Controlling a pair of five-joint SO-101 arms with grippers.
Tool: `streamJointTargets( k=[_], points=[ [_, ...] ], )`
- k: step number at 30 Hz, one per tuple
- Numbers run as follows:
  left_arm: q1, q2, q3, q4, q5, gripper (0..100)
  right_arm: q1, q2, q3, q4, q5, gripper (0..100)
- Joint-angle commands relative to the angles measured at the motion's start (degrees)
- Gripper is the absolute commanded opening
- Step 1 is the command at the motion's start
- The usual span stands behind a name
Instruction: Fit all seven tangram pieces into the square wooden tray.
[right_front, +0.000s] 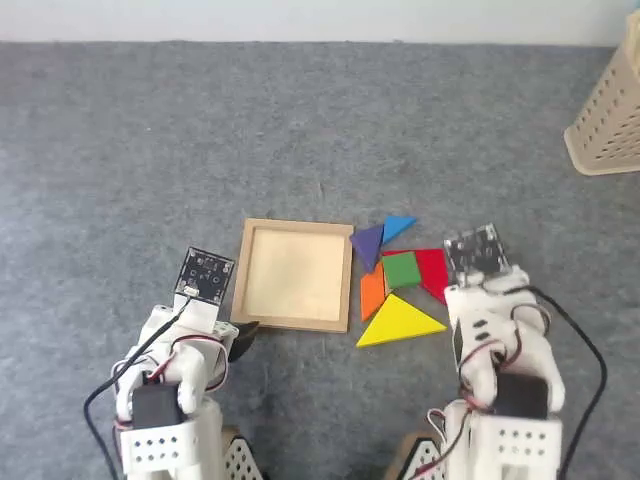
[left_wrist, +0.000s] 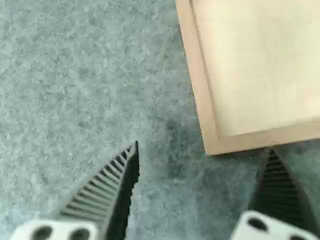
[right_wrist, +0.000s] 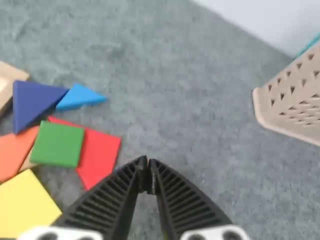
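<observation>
The square wooden tray (right_front: 246, 272) lies on the grey carpet with nothing in it; its corner (left_wrist: 210, 135) shows in the left wrist view. To its right lie the tangram pieces: a purple triangle (right_front: 368, 243), a blue triangle (right_front: 398, 226), a green square (right_front: 401, 269), a red piece (right_front: 434, 270), an orange piece (right_front: 372, 291) and a yellow triangle (right_front: 399, 322). In the right wrist view I see purple (right_wrist: 31, 100), blue (right_wrist: 79, 97), green (right_wrist: 58, 144), red (right_wrist: 99, 151), orange (right_wrist: 14, 151) and yellow (right_wrist: 22, 205). My left gripper (left_wrist: 200, 155) is open just off the tray's near corner. My right gripper (right_wrist: 148, 172) is shut beside the red piece.
A beige perforated basket (right_front: 612, 110) stands at the far right, also seen as a basket (right_wrist: 292, 102) in the right wrist view. Grey carpet covers the whole table, with open room beyond the tray and to the left.
</observation>
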Motion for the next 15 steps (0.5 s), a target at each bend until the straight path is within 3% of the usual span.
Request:
streamJointTargets(
  k=[1,7,11,15],
  points=[
    [0.3,-0.8,-0.3,0.0,-0.3,35,-3.9,19.0,-9.2,-1.6,-0.5,1.0],
    [0.3,-0.8,-0.3,0.0,-0.3,35,-13.1,45.1,-20.0,-1.9,-0.5,2.0],
    [0.3,-0.8,-0.3,0.0,-0.3,35,-14.3,60.6,-28.1,0.0,0.9,17.5],
    [0.3,-0.8,-0.3,0.0,-0.3,35,-14.5,75.0,-37.9,4.9,11.6,31.2]
  ],
)
